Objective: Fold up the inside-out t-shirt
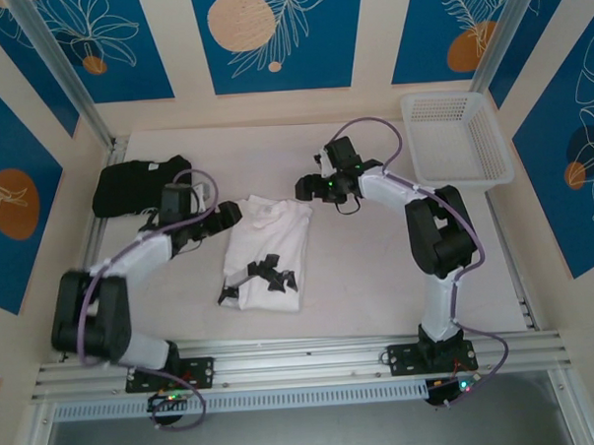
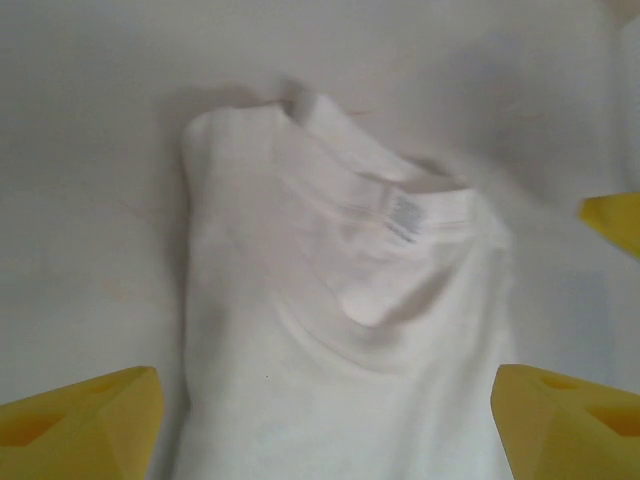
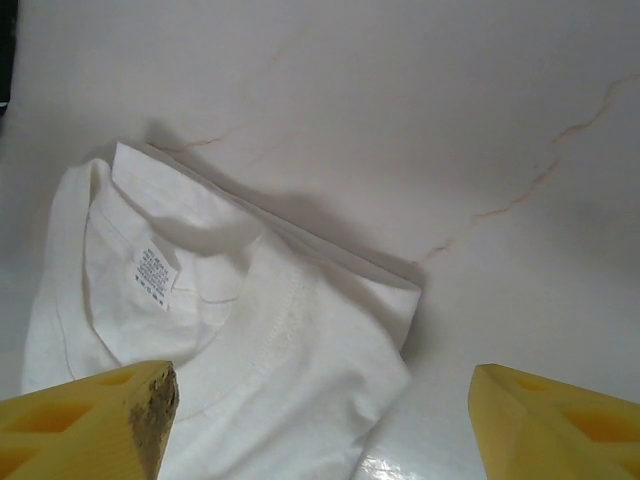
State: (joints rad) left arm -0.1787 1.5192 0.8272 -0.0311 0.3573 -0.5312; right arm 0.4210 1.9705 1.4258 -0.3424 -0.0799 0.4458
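The left pincer [image 1: 230, 214] is hovering wide open at the left edge of the shirt [image 1: 268, 245], gripping nothing. The right pincer [image 1: 305, 189] is gaping just as wide and empty, over the shirt's far right corner. The shirt is lying folded into a narrow strip mid-counter [image 1: 378, 278], collar at the far end, label showing. A black garment [image 1: 138, 187] is sitting far left, a white basket [image 1: 456, 142] far right
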